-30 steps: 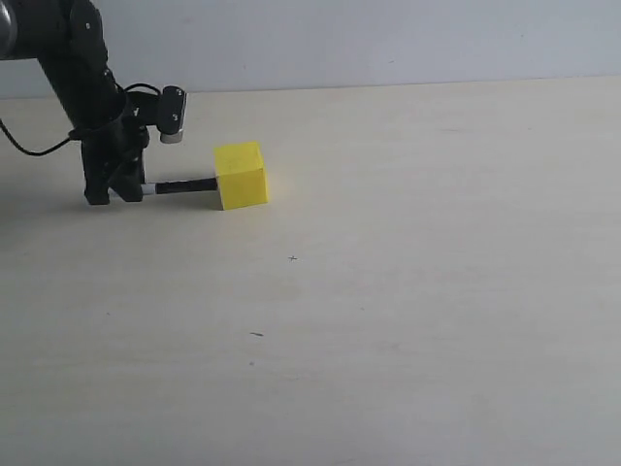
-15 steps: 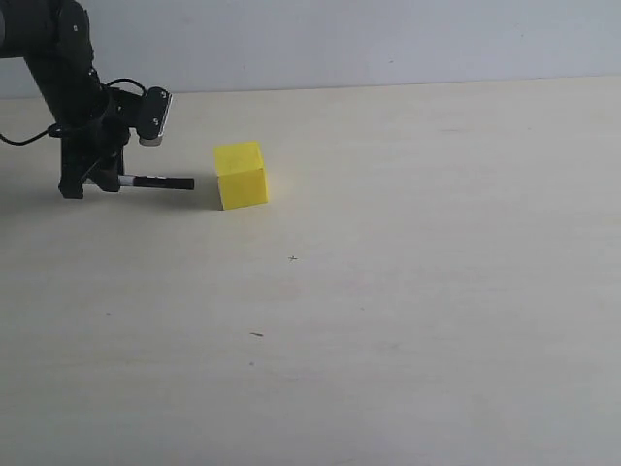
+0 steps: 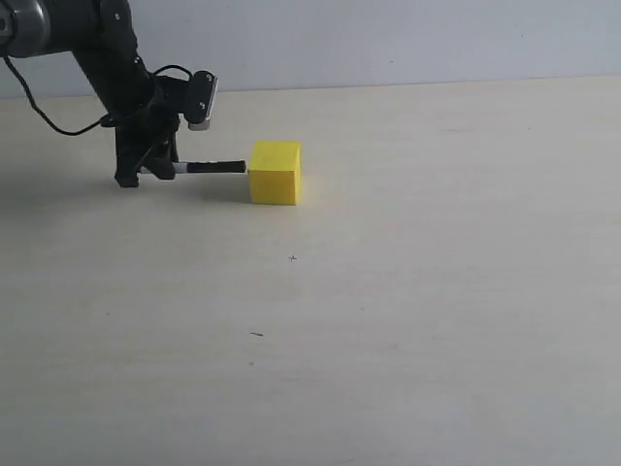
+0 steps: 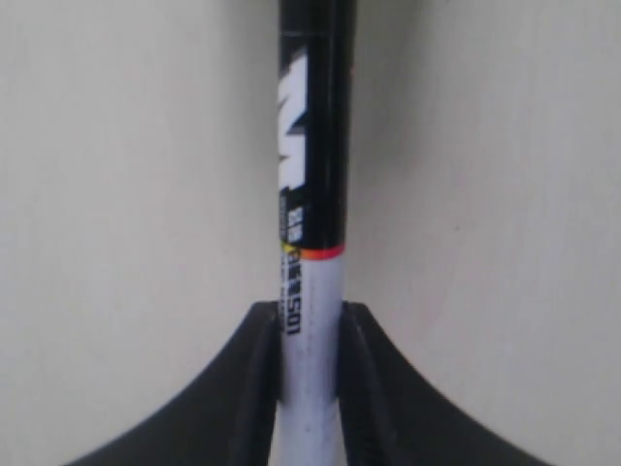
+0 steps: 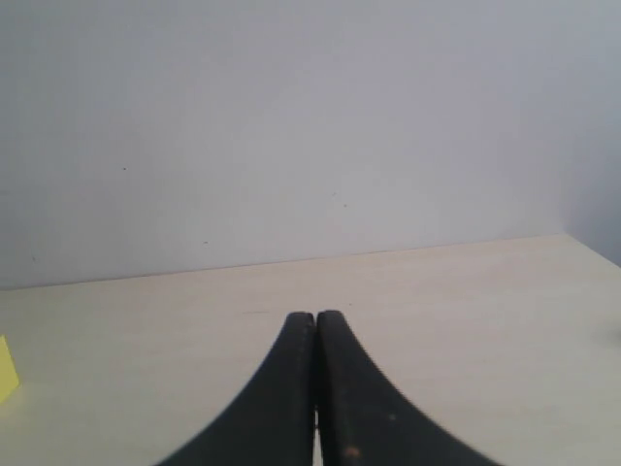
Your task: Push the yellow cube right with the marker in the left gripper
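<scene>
Yellow is the one strong colour here: the yellow cube (image 3: 275, 172) rests on the pale table (image 3: 408, 291) in the upper left part of the exterior frame, a little left of the middle. To the left of it stands the left gripper (image 3: 146, 175), black, on its dark arm, which comes down from the upper left corner with a black cable (image 3: 49, 121) beside it. The gripper pinches the marker (image 3: 209, 167), which lies about level and points to the right. Its black end meets the left face of the cube, or is so near that no gap can be seen.

In the left wrist view the two black fingers (image 4: 254, 388) close on the white barrel of the marker (image 4: 310, 243). A thin red band separates the white part from the black part, which has white lettering and runs to the upper edge of the frame.

In the right wrist view the right gripper (image 5: 315, 325) has its two dark fingers pressed together above the table. A corner of the cube (image 5: 6, 369) shows at the left edge, and a grey wall (image 5: 310, 126) fills the upper half.
</scene>
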Controlling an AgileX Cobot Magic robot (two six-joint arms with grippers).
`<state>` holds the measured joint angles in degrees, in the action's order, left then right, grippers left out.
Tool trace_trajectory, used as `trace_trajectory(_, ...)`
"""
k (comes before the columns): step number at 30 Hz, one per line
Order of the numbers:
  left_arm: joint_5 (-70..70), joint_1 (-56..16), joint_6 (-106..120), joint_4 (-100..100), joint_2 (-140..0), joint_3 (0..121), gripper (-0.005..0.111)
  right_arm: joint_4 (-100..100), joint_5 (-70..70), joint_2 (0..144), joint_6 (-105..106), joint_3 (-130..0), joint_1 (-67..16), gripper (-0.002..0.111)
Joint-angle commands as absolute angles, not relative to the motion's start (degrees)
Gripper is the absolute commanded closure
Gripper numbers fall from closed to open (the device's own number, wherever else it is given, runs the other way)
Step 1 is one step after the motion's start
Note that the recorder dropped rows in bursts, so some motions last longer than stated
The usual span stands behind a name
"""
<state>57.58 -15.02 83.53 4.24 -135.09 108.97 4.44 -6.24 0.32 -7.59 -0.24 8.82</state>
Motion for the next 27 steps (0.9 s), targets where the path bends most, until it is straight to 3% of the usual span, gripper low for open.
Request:
trace_trajectory(1, 60.7, -12.0, 82.9, 3.8, -134.5, 110.7, 0.107, 4.6, -6.2, 0.0, -7.8, 0.0, 9.0, 0.108)
trace_trajectory(27, 61.2, -13.8, 84.8, 3.2, -134.5, 110.7, 0.107, 4.8, -6.2, 0.0, -7.8, 0.0, 9.0, 0.108)
